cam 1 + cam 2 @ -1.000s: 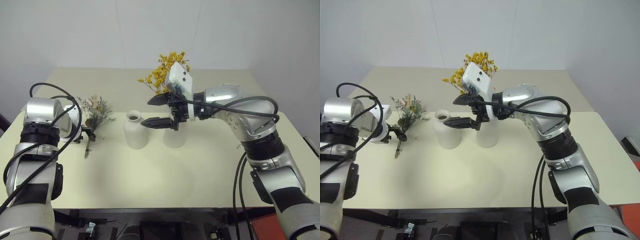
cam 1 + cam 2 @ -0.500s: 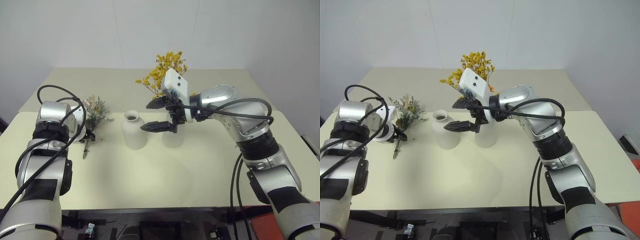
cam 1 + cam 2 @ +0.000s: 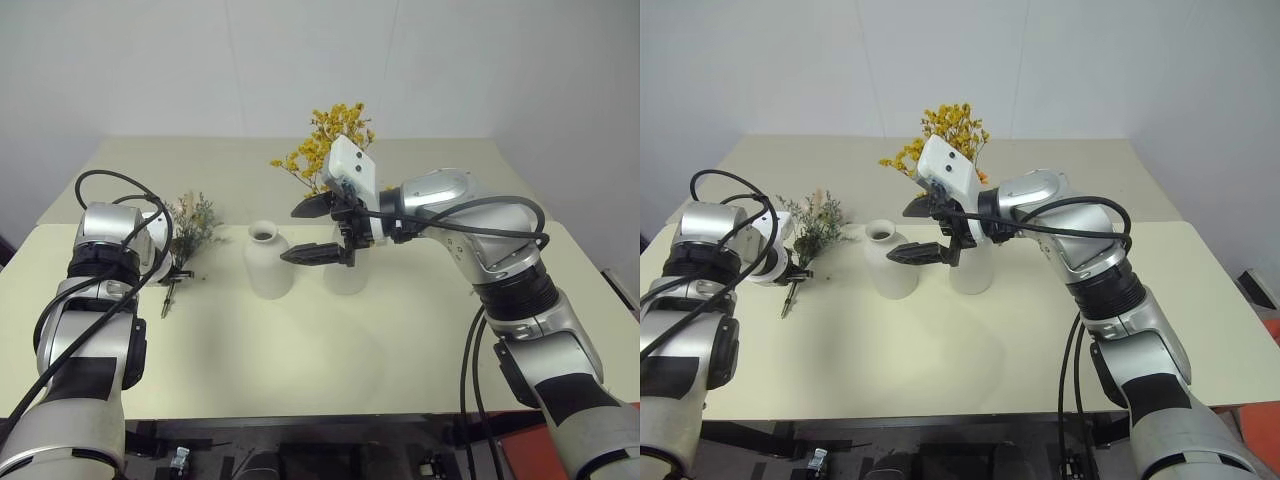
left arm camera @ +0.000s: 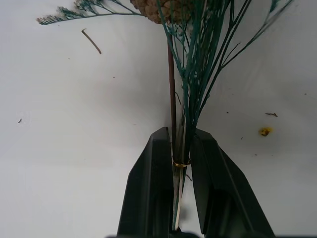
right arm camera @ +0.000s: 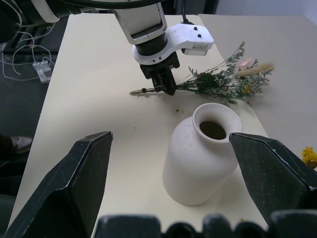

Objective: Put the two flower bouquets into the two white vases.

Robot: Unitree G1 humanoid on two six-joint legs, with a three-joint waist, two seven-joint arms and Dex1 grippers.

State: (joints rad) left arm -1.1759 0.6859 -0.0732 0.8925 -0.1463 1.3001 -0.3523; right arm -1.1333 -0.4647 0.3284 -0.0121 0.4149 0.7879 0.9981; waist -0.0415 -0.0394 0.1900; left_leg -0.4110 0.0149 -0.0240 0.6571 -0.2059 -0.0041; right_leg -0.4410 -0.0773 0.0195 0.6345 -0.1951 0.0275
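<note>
Yellow bouquet [image 3: 325, 148] already stands in the cylinder vase [image 3: 348, 272], while the left claw [image 4: 174, 163] pinches the sprig [image 3: 192, 225] lying on the surface at nine o'clock from the empty bottle vase [image 3: 268, 260], right claw [image 3: 318, 232] spread.

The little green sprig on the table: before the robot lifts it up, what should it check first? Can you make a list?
1. Left gripper closed on the grey-green sprig's stems: ok, both fingers press the bundle.
2. Grip sits near the stem ends, by the gold tie: ok.
3. Sprig lifted off the table: not ok, it lies flat.
4. Bottle-shaped vase upright with an empty mouth: ok.
5. Yellow bouquet already in the wide-mouthed vase: ok.
6. Right gripper out of the way: not ok, it hangs open beside the bottle-shaped vase's neck.
</note>
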